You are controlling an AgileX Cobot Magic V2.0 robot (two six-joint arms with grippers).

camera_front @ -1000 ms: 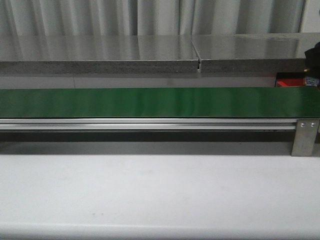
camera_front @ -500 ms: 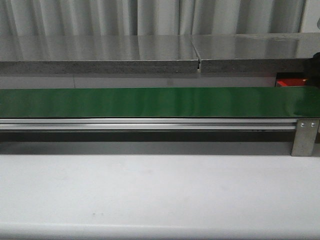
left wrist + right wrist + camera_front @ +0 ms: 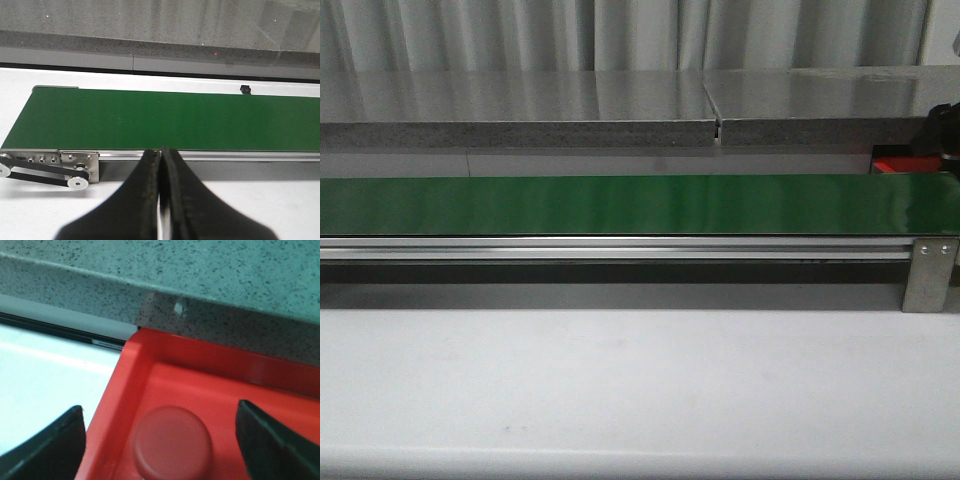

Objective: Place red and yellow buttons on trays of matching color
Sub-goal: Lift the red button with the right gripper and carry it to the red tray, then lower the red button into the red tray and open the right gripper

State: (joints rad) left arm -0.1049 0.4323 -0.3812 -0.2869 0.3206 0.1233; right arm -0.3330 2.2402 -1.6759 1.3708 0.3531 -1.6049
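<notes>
A round red button [image 3: 171, 443] lies flat inside the bright red tray [image 3: 200, 360], close to its corner. My right gripper [image 3: 160, 410] hangs open just above it, one finger on each side and nothing held. In the front view only a strip of the red tray [image 3: 895, 163] shows behind the belt's right end, with the dark right arm [image 3: 947, 135] over it. My left gripper [image 3: 161, 152] is shut and empty above the white table, just short of the belt's near rail. No yellow button is in view.
The long green belt [image 3: 620, 205] runs across the table, with a metal bracket [image 3: 930, 275] at its right end and a drive pulley [image 3: 77, 183] at its left end. A grey stone ledge [image 3: 520, 110] stands behind it. A small black object [image 3: 245, 90] lies beyond the belt.
At the front view's far right edge the dark right arm slipped almost out of sight, then came back in above the red tray. Belt and table are unchanged.
</notes>
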